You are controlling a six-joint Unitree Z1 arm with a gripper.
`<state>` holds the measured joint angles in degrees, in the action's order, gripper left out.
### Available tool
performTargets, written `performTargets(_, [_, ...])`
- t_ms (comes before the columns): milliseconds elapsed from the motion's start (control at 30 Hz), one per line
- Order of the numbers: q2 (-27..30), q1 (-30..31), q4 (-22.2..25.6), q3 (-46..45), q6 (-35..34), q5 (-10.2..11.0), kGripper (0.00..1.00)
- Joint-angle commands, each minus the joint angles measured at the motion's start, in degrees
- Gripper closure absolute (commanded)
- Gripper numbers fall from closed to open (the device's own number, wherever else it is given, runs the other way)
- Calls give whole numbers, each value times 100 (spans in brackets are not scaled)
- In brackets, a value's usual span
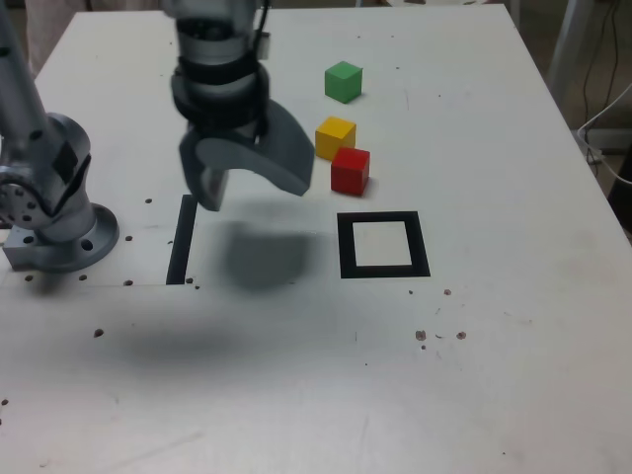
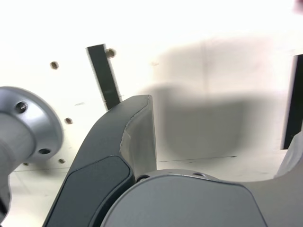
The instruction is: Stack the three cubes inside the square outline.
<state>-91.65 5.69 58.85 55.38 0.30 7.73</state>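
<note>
Green cube (image 1: 344, 82): sitting flat and upright, turning a corner toward the exterior view; lying farthest back of the three, apart from the others.
Yellow cube (image 1: 336, 137): resting flat between the green and red ones, showing a bright top; its lower part is being partly hidden by the red cube.
Red cube (image 1: 351, 171): standing flat, facing the exterior view almost squarely; whether it is touching the yellow one is staying unclear.
Square outline (image 1: 348, 247): lying flat, its thick black border framing a white centre; sitting nearer the exterior camera than all three cubes, with the red one resting just beyond its far edge.
</note>
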Motion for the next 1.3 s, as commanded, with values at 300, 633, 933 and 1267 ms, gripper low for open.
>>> performTargets(300, [-785,-726,-104,652,630,115,1])
performTargets(633, [-1251,-1177,-178,1064,1204,124,1])
performTargets(933, [-1559,-1364,-107,1416,1683,96,2])
performTargets(1267, [-1901,-1584,5,1779,2045,47,7])
